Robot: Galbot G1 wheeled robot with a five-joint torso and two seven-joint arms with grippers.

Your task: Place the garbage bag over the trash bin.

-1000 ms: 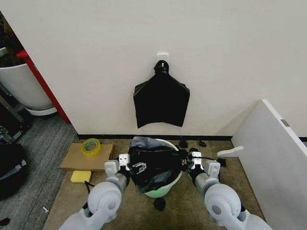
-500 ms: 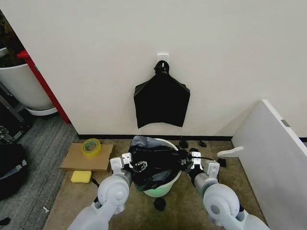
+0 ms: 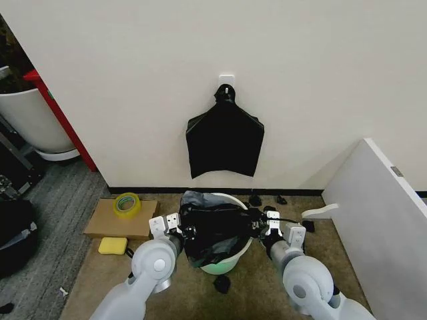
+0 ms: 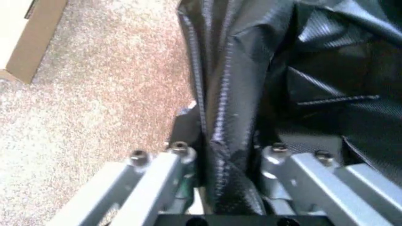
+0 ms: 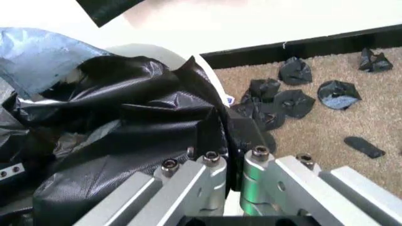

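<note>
The garbage bag (image 3: pixel 215 227) is seen draped across the top of the trash bin (image 3: pixel 230 257), which stands on the carpet just before the wall. The bag's black film is bunched over the bin's mouth, with part of the white rim (image 5: pixel 202 66) left bare on the far side. At the bin's left edge the left gripper (image 3: pixel 181 230) is placed, and its fingers (image 4: pixel 164 165) are closing on a fold of the bag (image 4: pixel 229 136), the film not yet pinched tight between them. At the right edge the right gripper (image 3: pixel 261 225) is found, its fingers (image 5: pixel 210 176) closed on the bag's plastic (image 5: pixel 125 127). The bag is thus held only from the right side so far, at rim height. Small black scraps (image 5: pixel 283 94) are scattered on the carpet beside the bin, near the skirting.
</note>
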